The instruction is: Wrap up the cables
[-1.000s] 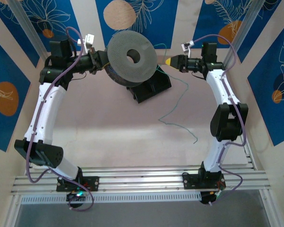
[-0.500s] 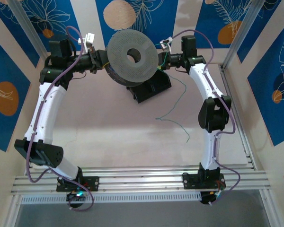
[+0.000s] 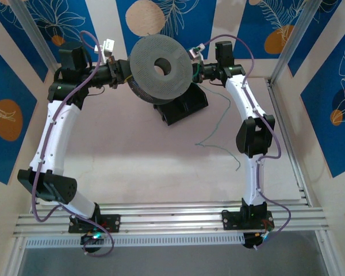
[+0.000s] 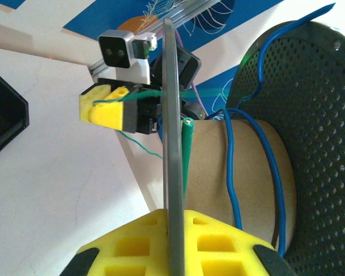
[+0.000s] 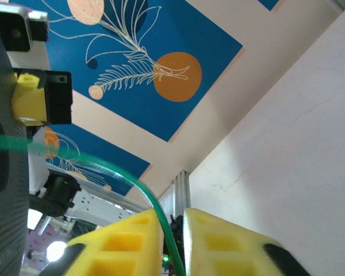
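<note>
Right gripper [image 5: 171, 238] is clenched on the green cable [image 5: 144, 192]. The wire comes up out of the narrow slot between the two yellow fingers [image 5: 121, 244], arcs left and runs off toward the dark perforated flange at the left edge of the right wrist view. From above, this gripper sits just beside the right rim of the spool [image 3: 160, 68], at the far side of the table [image 3: 132, 155]. The rest of the green cable drops off by the right arm and trails loosely over the table, between the black stand [image 3: 183, 106] and the arm's elbow, with its free end lying near the lower link.

Left gripper [image 4: 171, 230] is clamped on the spool's near flange — the thin grey edge runs straight up between its yellow pads. From above, the spool is tilted with its centre hole facing the camera and sits over the black stand; I can't tell if they touch.

Blue cables [image 4: 234, 167] sit on the cardboard core [image 4: 259, 172] in a few loose turns, with one strand looping up across the far perforated flange. A green wire end [image 4: 186, 155] stands upright against the core, right beside the near flange, bare tip on top. Past that flange, the left wrist view catches the right gripper's yellow fingertip and white camera, with a thin green strand leading back to the spool.
</note>
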Robot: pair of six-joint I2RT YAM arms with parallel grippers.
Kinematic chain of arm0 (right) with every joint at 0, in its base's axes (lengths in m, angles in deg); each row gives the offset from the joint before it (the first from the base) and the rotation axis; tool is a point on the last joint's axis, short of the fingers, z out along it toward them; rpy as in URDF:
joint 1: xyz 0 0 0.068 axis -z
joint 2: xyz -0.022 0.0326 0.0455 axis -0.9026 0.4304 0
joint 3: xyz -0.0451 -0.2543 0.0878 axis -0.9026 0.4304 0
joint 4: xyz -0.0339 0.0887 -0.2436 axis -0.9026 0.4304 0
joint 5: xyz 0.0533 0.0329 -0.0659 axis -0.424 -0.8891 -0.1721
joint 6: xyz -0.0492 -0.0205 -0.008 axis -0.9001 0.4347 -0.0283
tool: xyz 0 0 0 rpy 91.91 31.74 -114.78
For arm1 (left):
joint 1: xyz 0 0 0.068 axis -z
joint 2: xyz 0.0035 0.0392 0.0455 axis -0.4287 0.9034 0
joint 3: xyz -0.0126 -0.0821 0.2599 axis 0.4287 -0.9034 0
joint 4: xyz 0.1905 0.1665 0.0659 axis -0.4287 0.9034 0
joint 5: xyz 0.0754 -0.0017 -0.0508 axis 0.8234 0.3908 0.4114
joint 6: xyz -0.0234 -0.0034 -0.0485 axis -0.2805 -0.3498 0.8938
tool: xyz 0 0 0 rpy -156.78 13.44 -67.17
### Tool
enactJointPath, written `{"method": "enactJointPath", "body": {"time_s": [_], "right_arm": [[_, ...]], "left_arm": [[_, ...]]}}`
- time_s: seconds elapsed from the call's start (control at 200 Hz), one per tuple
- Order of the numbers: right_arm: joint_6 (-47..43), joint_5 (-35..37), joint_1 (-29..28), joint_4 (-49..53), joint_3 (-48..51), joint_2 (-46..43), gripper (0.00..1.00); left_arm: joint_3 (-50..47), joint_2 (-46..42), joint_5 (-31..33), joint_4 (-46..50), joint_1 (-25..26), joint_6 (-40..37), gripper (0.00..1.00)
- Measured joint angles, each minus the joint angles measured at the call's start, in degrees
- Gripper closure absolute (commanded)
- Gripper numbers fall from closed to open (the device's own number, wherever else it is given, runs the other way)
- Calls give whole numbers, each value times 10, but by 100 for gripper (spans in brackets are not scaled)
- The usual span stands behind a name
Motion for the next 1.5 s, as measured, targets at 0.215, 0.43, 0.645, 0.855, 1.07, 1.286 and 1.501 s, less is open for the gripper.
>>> {"method": "enactJointPath", "body": {"time_s": [0.215, 0.43, 0.645, 0.855, 1.07, 1.286, 1.501], "right_arm": [[-17, 52, 6, 57, -27, 11, 100], [6, 225, 48, 126, -28, 10, 100], [39, 458, 67, 216, -61, 10, 100], [57, 561, 44, 258, -113, 9, 100], [67, 600, 36, 288, -151, 9, 100], [72, 613, 16, 305, -187, 8, 100], [87, 610, 3, 309, -193, 0, 100]], "left_arm": [[-15, 0, -5, 19, 0, -23, 100], [-20, -14, 21, 140, -1, -128, 100], [-40, -46, 69, 231, 1, -238, 100], [-82, -74, 173, 280, 43, -327, 100], [-134, -81, 327, 288, 172, -392, 100], [-169, -75, 467, 285, 236, -421, 100], [-204, -53, 546, 263, 255, -430, 100]]}}
